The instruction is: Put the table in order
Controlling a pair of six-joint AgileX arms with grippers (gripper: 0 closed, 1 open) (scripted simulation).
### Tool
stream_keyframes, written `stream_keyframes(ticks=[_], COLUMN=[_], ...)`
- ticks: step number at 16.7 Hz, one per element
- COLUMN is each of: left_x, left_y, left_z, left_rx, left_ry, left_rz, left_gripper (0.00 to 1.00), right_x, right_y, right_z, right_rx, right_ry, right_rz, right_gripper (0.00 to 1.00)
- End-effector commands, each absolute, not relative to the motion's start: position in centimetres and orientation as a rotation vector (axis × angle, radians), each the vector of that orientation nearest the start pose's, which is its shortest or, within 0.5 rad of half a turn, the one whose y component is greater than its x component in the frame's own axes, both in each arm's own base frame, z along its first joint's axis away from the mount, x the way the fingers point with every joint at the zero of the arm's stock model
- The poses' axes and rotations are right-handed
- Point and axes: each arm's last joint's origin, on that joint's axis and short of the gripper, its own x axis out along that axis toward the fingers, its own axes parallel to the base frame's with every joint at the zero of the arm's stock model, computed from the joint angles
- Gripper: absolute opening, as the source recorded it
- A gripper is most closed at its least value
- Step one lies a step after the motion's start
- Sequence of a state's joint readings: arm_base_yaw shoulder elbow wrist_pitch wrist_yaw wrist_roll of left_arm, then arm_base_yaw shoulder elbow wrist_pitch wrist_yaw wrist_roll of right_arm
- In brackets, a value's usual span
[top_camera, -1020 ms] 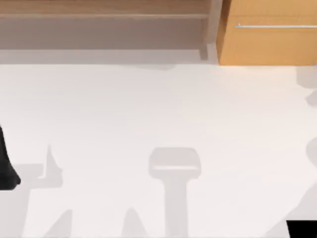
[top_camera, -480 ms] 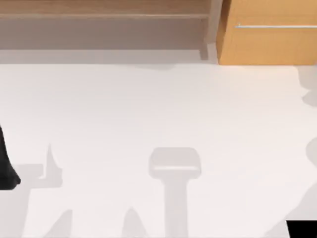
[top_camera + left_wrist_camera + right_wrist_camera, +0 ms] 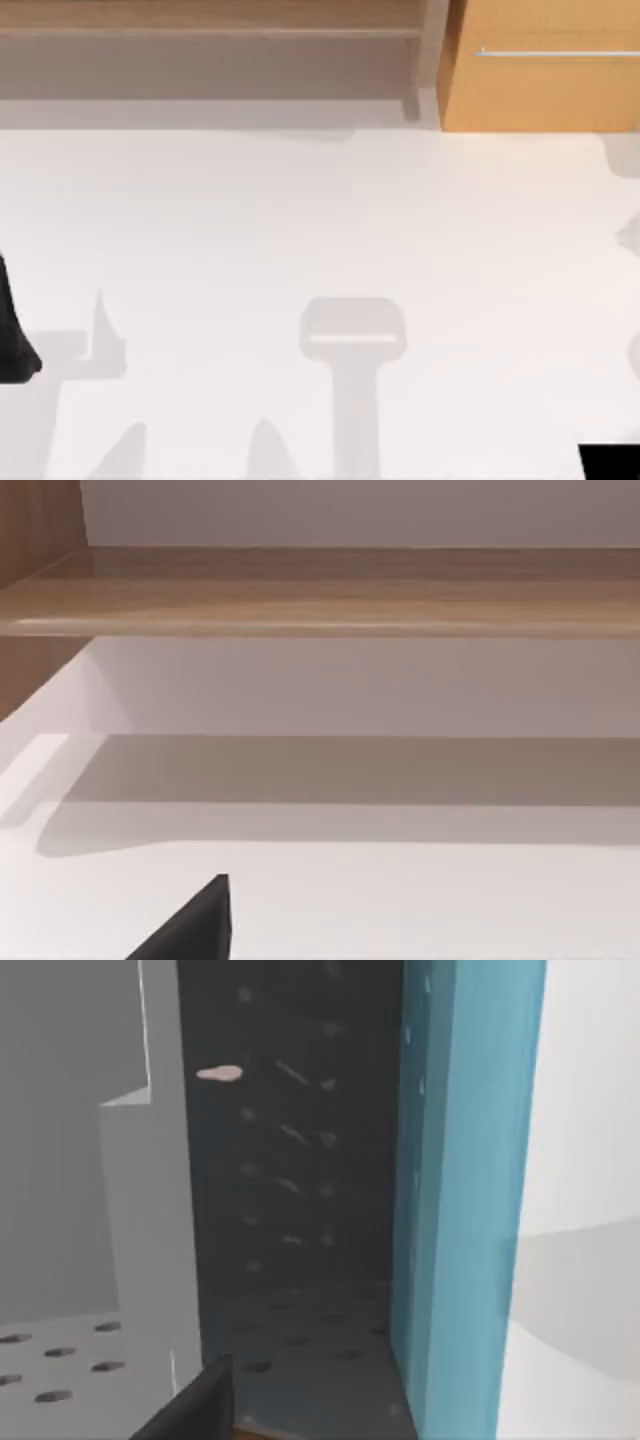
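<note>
While the left arm [image 3: 12, 330] sits at nine o'clock on the table [image 3: 320, 220], its left gripper [image 3: 192, 928] faces the wooden shelf [image 3: 200, 20] at eleven (whether its claw is wide or narrow, I cannot tell). Across the middle spreads the tabletop, which looks stiff, heavy and slick, nothing to grasp. At one o'clock stands the drawer cabinet [image 3: 540, 90]. At five o'clock the right gripper [image 3: 190, 1410], its opening likewise untellable, nears a rigid-looking blue wall [image 3: 460, 1190], probably the grip point
</note>
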State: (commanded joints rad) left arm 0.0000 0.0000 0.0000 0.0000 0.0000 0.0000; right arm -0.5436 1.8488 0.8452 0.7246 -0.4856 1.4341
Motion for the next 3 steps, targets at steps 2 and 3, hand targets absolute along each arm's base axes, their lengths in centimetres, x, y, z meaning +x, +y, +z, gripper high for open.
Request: stream_keyframes(ticks=[2, 3], left_x=[10.57, 10.57], left_y=[-0.12, -0.12], left_z=[16.0, 16.0], left_rx=[0.0, 0.0], left_ry=[0.0, 0.0], left_rz=[0.0, 0.0], left_gripper=[1.0, 1.0], right_x=[31.95, 31.93], right_y=[-17.76, -17.76], right_z=[14.84, 14.82], right_rx=[1.56, 1.56], right_ry=[0.188, 0.189], right_rz=[-0.224, -0.225], right_gripper=[1.0, 1.0])
